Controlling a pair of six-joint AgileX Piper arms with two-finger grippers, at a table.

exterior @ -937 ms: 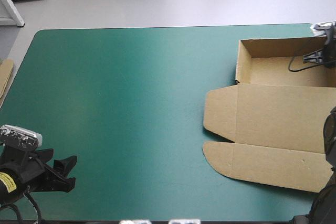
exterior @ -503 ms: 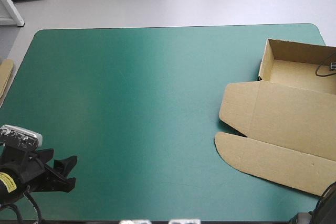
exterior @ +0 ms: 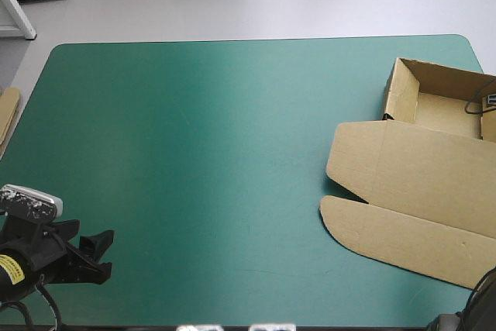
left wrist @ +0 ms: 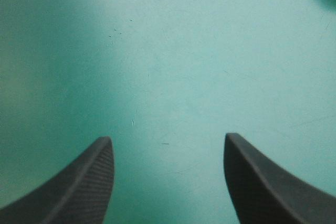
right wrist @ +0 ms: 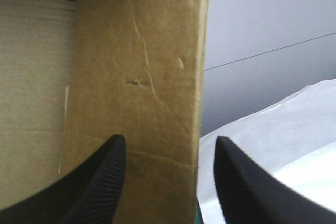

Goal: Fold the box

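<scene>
- the box (exterior: 418, 176) is lying at the high view's right edge on the teal-green tabletop (exterior: 201, 153), tray walls raised, lid flat.
- the left tool (exterior: 97, 253) is sitting open at lower left.
- the right tool (right wrist: 168, 145) is gaping open, a box wall's edge between its fingers.

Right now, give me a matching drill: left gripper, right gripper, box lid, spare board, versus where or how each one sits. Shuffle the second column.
Column 1
1. left gripper
2. right gripper
3. box lid
4. spare board

Column 2
A. at the left edge of the teal-green cover
B. open, at a raised box wall
C. lying flat, rounded flaps toward the table's middle
D. open over bare cover, nothing between its fingers

Pairs: 1-D, 2-B, 3-C, 4-A
</scene>
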